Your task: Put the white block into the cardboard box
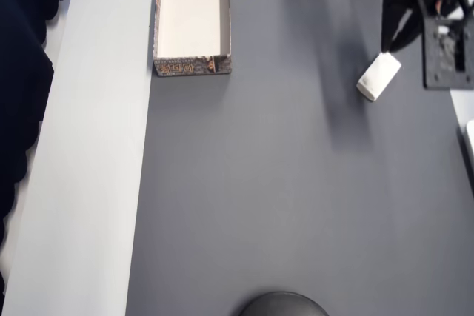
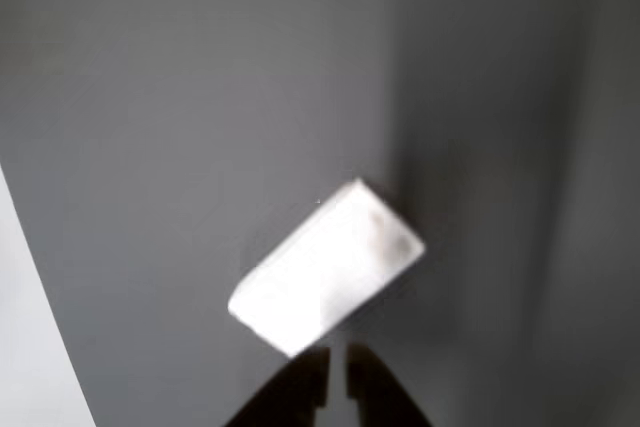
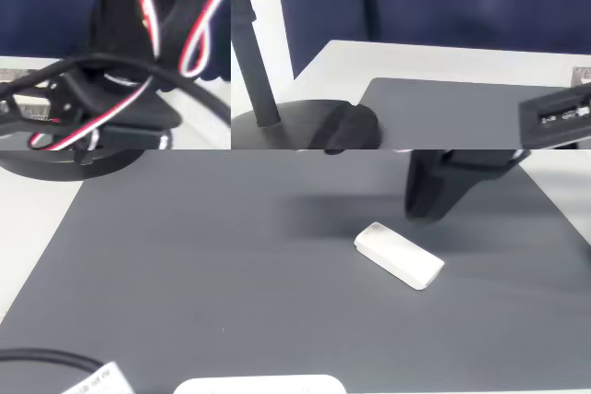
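Tool (image 2: 337, 372) tips near blurred white block (image 2: 325, 269)

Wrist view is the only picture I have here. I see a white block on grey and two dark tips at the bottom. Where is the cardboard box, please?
Observer: In the overhead view, the cardboard box sits at the top left of the grey mat, far from the white block, which is near the right edge.
Operator: Is there something inside the box already?
Observer: The part of its cream inside that shows is bare.
Operator: Is the block lifted or on the mat?
Observer: In the fixed view the block lies flat on the mat, and the end effector stands just behind it, not holding it.
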Robot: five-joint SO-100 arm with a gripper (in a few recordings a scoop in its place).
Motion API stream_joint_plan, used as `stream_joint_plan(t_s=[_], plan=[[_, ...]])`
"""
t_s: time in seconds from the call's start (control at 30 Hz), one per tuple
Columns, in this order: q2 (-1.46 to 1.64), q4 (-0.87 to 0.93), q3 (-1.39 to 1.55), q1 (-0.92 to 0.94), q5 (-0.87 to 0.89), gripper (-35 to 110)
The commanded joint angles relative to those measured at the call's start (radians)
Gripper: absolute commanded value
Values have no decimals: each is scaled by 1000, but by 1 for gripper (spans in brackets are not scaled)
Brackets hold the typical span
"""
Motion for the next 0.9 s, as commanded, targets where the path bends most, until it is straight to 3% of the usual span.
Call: stream_joint_plan(t_s=[0.0,0.07,0.37,0.87], plan=[[-29,9,-117,-12,8,-1],[-38,9,-132,-12,-20,-1],[-34,72,-129,-15,-525,-2],[-15,140,-101,-18,-727,-2]])
